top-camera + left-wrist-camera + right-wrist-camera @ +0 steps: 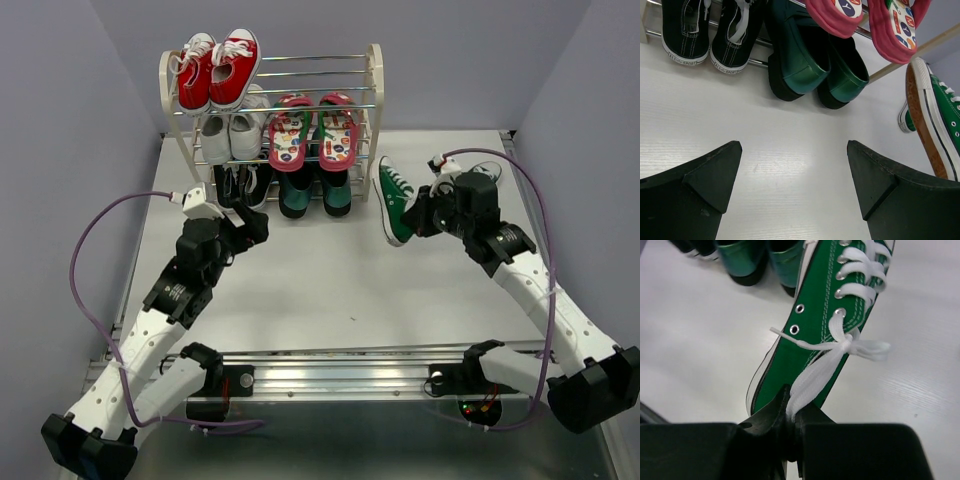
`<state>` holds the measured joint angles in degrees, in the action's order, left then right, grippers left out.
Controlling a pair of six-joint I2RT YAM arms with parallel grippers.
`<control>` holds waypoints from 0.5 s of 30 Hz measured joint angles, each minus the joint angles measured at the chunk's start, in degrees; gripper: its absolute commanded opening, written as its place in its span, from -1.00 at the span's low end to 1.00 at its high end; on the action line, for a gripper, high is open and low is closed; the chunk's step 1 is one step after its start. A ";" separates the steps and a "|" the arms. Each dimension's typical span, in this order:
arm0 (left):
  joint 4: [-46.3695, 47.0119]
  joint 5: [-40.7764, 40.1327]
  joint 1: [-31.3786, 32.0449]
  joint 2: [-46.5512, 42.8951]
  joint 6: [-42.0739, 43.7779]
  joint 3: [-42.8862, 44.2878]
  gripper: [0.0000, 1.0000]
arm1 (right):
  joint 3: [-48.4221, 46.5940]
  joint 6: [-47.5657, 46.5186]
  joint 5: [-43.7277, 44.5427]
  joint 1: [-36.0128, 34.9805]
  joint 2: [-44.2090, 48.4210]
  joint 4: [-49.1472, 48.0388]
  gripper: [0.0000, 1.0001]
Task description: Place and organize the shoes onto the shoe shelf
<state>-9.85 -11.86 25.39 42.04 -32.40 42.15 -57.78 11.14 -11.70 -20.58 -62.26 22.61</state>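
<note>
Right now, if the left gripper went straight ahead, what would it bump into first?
Probably the dark teal shoes at the bottom of the shelf. The left gripper is open and aimed at them, though depth is hard to judge.

On the shelf (374,70), teal slip-ons (313,192) sit lowest with red flip-flops (312,133) above; a green sneaker (393,200) is held tilted in the air beside it.

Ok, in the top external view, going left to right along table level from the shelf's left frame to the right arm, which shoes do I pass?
black sneakers → dark teal slip-ons
</note>
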 measured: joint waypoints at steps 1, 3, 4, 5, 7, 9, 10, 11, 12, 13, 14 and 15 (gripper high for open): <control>0.13 0.00 0.00 0.07 0.00 0.00 0.98 | -0.28 -0.28 -2.14 -0.44 0.39 0.57 -0.99; 0.28 0.00 0.00 0.24 0.00 0.00 0.98 | -0.85 -1.14 -5.31 -1.36 0.72 1.51 -0.99; 0.33 0.00 0.00 0.37 0.00 0.00 0.98 | -1.03 -1.44 -6.75 -1.77 0.81 1.60 -0.99; 0.42 0.00 0.00 0.48 0.02 0.00 0.98 | -1.46 -2.05 -8.81 -2.43 0.85 1.77 -0.99; 0.57 0.02 0.00 0.70 0.02 0.00 0.98 | -2.47 -2.86 -12.26 -3.61 0.85 2.12 -0.99; 0.59 0.02 0.00 0.87 0.02 0.00 0.98 | -3.85 -3.45 -14.95 -4.72 0.85 2.67 -0.99; 0.59 0.02 0.00 0.96 0.04 0.00 0.98 | -4.81 -3.69 -16.87 -5.27 0.90 2.82 -0.99; 0.59 0.02 0.00 1.03 0.04 0.00 0.98 | -5.42 -3.80 -18.14 -5.44 0.96 2.82 -0.99; 0.61 0.02 0.00 1.03 0.07 0.00 0.98 | -5.99 -3.80 -19.45 -5.46 1.11 2.86 -0.99; 0.61 0.02 0.00 1.03 0.11 0.00 0.98 | -6.58 -3.80 -20.61 -5.44 1.33 2.91 -0.99; 0.63 0.02 0.00 1.03 0.15 0.00 0.98 | -7.23 -3.80 -21.75 -5.44 1.55 2.86 -0.99; 0.63 0.02 0.00 1.03 0.22 0.00 0.98 | -7.48 -3.80 -22.12 -5.46 1.68 2.84 -0.99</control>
<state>-9.21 -11.84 25.39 43.07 -32.18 42.15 -65.25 7.33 -33.82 -26.04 -60.58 25.45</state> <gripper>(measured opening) 0.986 0.085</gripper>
